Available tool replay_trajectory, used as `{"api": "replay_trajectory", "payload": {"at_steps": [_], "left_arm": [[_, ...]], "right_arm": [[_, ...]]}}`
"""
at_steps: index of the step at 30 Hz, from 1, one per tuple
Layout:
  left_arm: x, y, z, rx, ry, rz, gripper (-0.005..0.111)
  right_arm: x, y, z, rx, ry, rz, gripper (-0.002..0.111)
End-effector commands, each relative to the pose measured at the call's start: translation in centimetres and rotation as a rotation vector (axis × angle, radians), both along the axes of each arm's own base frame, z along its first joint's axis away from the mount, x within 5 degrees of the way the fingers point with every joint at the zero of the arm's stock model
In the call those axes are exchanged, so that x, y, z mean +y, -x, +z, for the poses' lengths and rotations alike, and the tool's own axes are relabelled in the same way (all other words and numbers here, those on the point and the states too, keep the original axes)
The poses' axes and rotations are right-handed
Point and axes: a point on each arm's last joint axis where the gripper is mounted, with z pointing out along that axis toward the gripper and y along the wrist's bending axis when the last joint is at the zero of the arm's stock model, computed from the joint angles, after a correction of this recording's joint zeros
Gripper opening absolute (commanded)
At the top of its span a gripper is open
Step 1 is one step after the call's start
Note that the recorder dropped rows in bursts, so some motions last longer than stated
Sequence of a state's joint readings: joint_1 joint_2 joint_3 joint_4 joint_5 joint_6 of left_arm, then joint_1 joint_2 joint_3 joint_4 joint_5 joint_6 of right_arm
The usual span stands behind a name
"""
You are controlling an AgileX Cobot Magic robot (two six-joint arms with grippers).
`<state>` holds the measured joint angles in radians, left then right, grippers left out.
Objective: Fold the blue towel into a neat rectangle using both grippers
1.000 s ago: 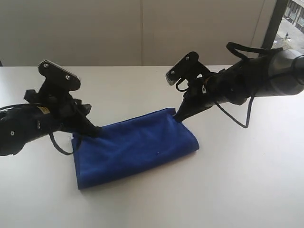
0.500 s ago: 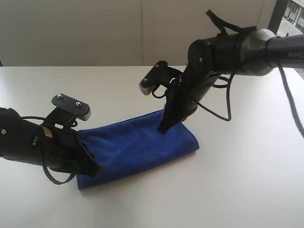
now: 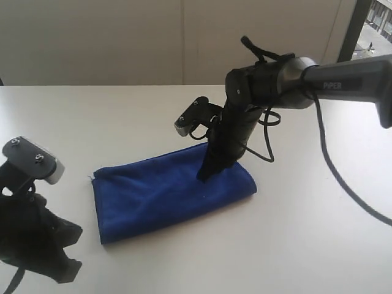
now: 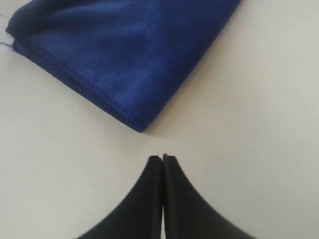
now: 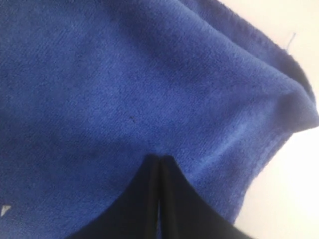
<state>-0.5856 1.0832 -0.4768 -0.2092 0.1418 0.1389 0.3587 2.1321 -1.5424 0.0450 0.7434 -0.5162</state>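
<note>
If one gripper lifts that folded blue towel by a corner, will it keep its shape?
Probably not: the blue towel looks soft, its folded edges rounded, so layers would likely drape open. Thin and fuzzy, it may bunch under a push rather than slide.

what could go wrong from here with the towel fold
1. The right gripper, shut, seems to press its tip into the blue towel. A sideways move could drag the top layer and spoil the fold.
2. The left gripper is shut over bare table, off the cloth. Nothing pins that end, so the whole towel might slide.
3. The hem near the right tip looks puffed and may spring open.
</note>
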Motion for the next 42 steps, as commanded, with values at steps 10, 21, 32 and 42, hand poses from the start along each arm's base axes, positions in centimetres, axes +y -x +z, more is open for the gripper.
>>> {"api": "replay_trajectory", "payload": {"at_steps": [10,21,32,42], "left_arm": [[0.8,1.2,-1.1,-0.032,0.015,0.016,0.000],[0.8,1.2,-1.1,-0.021,0.020,0.022,0.000],[0.8,1.2,-1.1,-0.019,0.021,0.024,0.000],[1.7,2.2,2.2,-0.206,0.162,0.056,0.000]], "right_arm": [[-0.9,1.9,-3.1,0.298,0.099,-0.147,0.000],[-1.1,2.8,-0.3,0.331,0.091,-0.252,0.000],[-1.2,2.7,6.2,0.089,-0.009,-0.241,0.000],[-3.6,7.3,18.4,-0.295,-0.156,-0.256,0.000]]}}
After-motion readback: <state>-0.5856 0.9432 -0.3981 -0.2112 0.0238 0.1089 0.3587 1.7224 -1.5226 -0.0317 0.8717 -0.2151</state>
